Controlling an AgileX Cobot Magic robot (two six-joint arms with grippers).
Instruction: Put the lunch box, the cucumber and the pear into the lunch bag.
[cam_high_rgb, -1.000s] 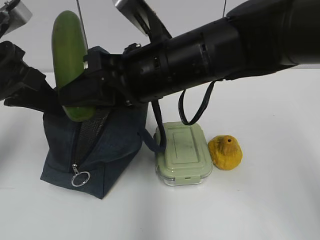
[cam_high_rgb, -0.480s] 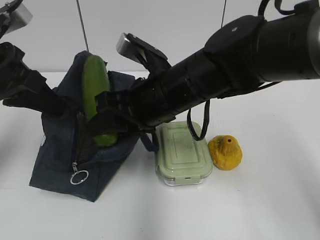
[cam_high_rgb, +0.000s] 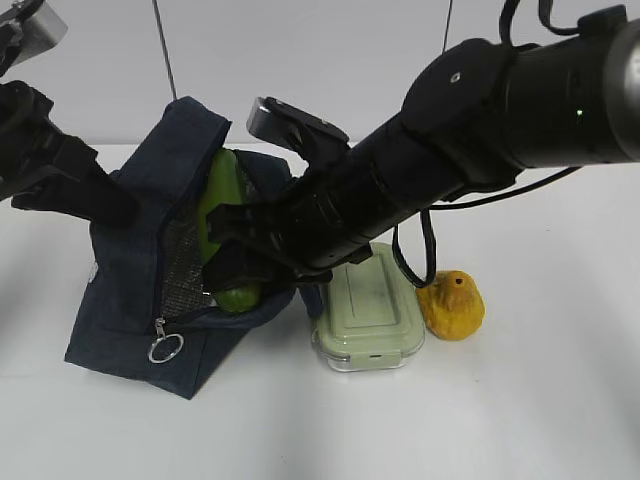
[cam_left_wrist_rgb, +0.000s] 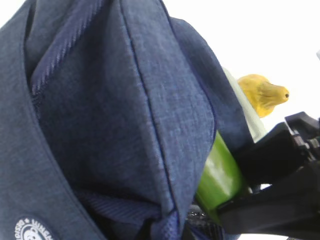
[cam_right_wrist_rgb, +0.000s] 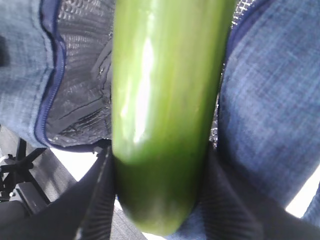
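Navy fabric lunch bag (cam_high_rgb: 125, 300): stood left on the white table (cam_high_rgb: 540, 400), zipper parted, silver lining exposed, ring pull (cam_high_rgb: 165, 348) hanging low at the front.
Right gripper (cam_high_rgb: 240, 265): reached across from the right, fingers clamped on the cucumber's lower end at the bag's mouth.
Left gripper (cam_high_rgb: 105, 205): pressed against the bag's upper left flap, jaws closed; whether pinching fabric, cannot tell.
Cucumber (cam_high_rgb: 225, 235): dark green, near upright, partly inside the opening, lower tip over the front edge; filled the right wrist view (cam_right_wrist_rgb: 167, 110).
Lunch box (cam_high_rgb: 368, 310): sage-green lid, on the table just right of the bag.
Pear (cam_high_rgb: 452, 305): yellow-orange, just beside the box's right side.
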